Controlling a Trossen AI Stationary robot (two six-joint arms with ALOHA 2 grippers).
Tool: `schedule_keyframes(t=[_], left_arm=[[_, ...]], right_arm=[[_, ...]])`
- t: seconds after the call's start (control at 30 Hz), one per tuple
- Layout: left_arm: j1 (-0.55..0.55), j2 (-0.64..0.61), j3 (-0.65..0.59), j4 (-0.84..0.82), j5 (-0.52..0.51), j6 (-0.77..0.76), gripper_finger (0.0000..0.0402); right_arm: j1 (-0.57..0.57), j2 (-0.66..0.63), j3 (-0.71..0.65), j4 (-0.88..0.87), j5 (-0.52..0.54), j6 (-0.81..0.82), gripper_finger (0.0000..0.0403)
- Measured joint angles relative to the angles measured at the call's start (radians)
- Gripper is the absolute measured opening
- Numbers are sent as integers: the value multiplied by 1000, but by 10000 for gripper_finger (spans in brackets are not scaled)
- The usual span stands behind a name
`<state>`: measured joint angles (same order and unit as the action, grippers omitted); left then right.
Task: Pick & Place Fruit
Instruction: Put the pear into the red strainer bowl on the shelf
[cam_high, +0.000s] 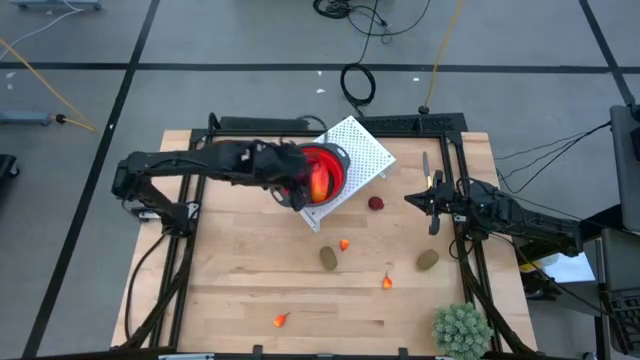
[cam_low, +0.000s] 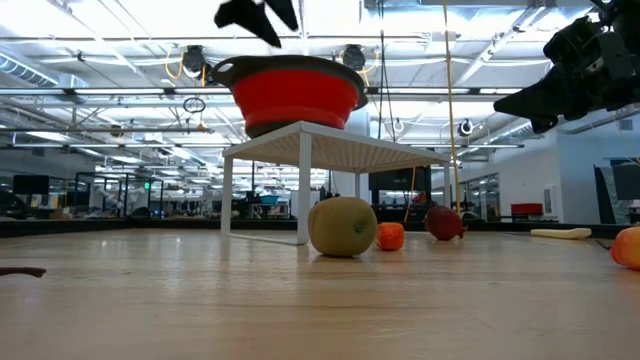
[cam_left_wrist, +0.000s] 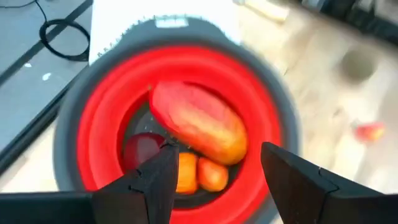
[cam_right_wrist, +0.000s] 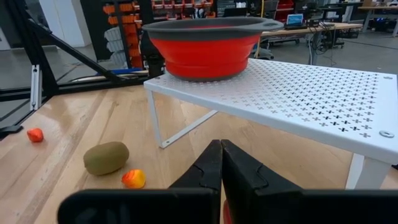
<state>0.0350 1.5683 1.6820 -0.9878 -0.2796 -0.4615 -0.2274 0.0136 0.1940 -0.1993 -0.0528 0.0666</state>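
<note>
The red bowl with a grey rim (cam_high: 322, 170) sits on a white perforated shelf (cam_high: 362, 148). Inside it, the left wrist view shows the long red-orange piece (cam_left_wrist: 199, 129), a dark red ball (cam_left_wrist: 139, 149) and two orange bits (cam_left_wrist: 200, 174). My left gripper (cam_left_wrist: 217, 171) hovers open above the bowl (cam_left_wrist: 93, 124) and holds nothing. My right gripper (cam_right_wrist: 221, 167) is shut and empty at the table's right side (cam_high: 412, 199). On the table lie a dark red ball (cam_high: 376, 203), two brown-green ovals (cam_high: 328, 258) (cam_high: 428, 260) and three orange bits (cam_high: 344, 244) (cam_high: 387, 282) (cam_high: 281, 320).
A spiky green plant (cam_high: 462, 328) stands at the near right corner. The shelf's thin legs (cam_low: 302, 190) stand on the wood. A pale stick-like object (cam_low: 560, 233) lies at the table's right side. Black frame rails border the table at left, right and far side.
</note>
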Motion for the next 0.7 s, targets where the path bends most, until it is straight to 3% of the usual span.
schedule_keyframes(t=[0.23,0.4,0.7], left_arm=[[-72,-58,25,9,24,-250,228],[-167,-66,26,44,98,-398,228],[-361,-36,25,194,108,-565,227]], right_arm=[[0,0,0,1,0,0,0],[0,0,0,1,0,0,0],[0,0,0,1,0,0,0]])
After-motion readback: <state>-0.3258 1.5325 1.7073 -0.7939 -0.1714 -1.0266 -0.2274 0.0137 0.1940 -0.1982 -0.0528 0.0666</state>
